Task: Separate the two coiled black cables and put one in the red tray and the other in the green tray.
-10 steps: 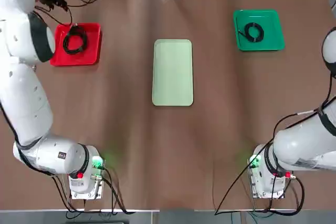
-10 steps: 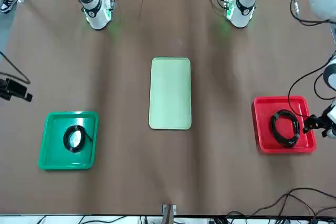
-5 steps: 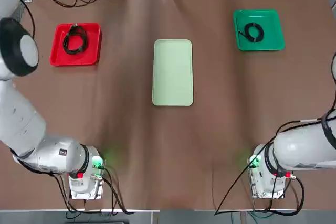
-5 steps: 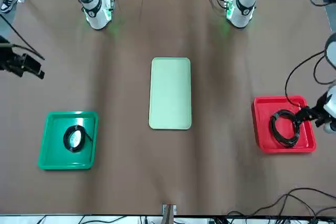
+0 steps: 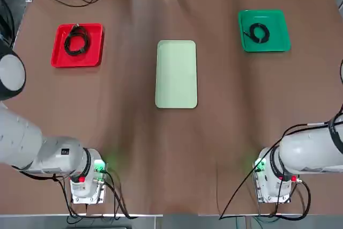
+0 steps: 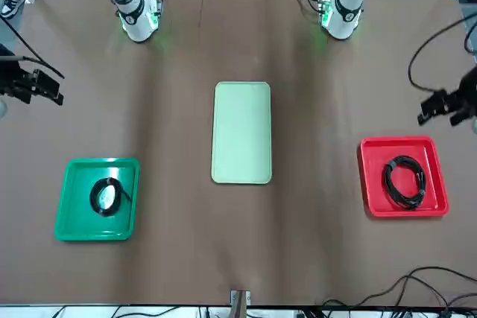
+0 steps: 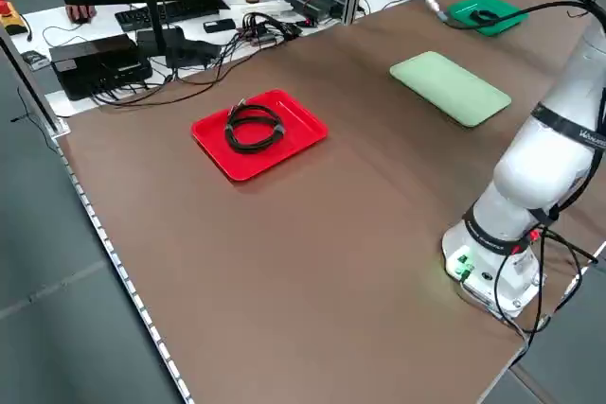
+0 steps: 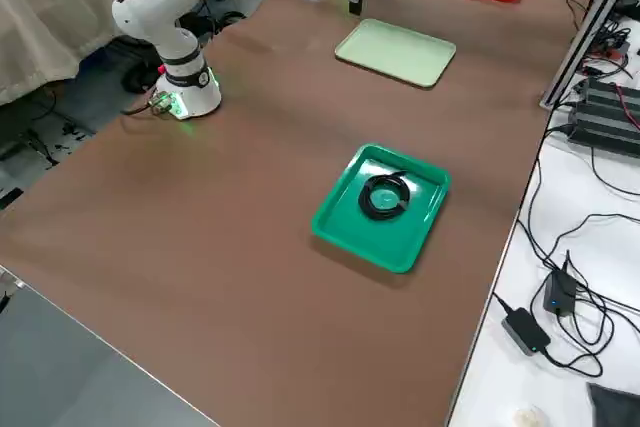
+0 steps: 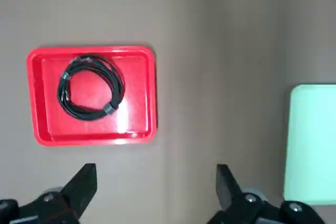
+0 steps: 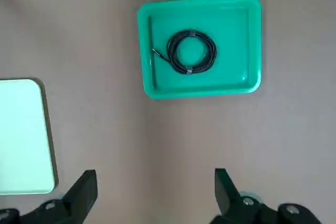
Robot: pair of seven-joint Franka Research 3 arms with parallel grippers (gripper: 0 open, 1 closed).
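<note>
left gripper (image 6: 440,106) has lifted off red tray (image 6: 440,184); brown table (image 5: 134,143), desk clutter behind

We held our left gripper (image 6: 445,106) raised at our left edge of the table, its fingers (image 9: 84,182) spread wide and holding nothing. Our right gripper (image 6: 36,86) hung likewise at the opposite edge, fingers (image 10: 86,188) parted and empty. Both arms rose from their bases and arched outward.

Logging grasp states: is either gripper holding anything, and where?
Nothing is held. Left gripper and right gripper are open and empty, above the table.
</note>
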